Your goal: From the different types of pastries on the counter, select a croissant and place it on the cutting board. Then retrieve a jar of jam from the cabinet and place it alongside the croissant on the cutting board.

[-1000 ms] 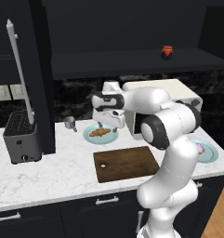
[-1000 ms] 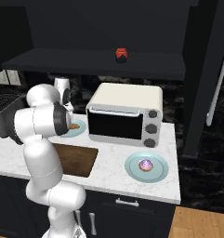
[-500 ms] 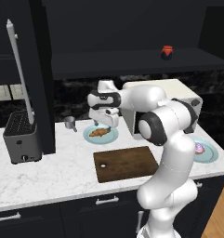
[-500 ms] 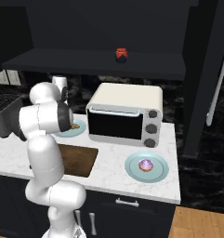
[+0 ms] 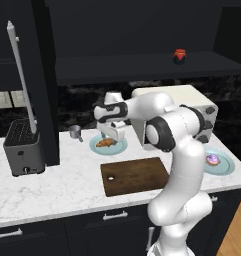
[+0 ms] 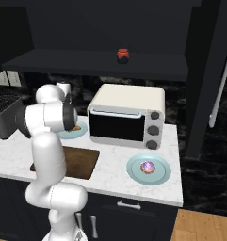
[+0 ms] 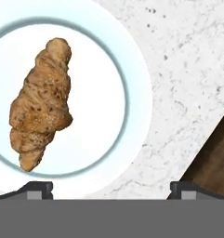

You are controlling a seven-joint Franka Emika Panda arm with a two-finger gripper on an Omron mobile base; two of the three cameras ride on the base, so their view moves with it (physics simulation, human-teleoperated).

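The golden-brown croissant [image 7: 41, 104] lies on a round light blue plate [image 7: 132, 93], also seen as the croissant [image 5: 106, 143] at the back of the counter [image 5: 67, 185]. My gripper [image 5: 111, 135] hangs just above it, open and holding nothing; in the hand view the gripper [image 7: 111, 190] has the croissant left of its middle, near the left fingertip [image 7: 36, 188]. The dark cutting board [image 5: 134, 176] lies bare in front of the plate, and its corner [image 7: 213, 162] shows at the hand view's right. The red jar of jam [image 5: 179, 56] stands on the cabinet shelf [image 6: 86, 66].
A pink-frosted pastry [image 6: 147, 167] sits on a second blue plate [image 6: 164, 172] at the right. The cream toaster oven [image 6: 125, 117] stands behind it. A dark toaster [image 5: 24, 150] and a small grey metal cup [image 5: 75, 132] stand to the left.
My hand has come down and slightly left over the croissant's plate. The croissant, board and jar have not moved.
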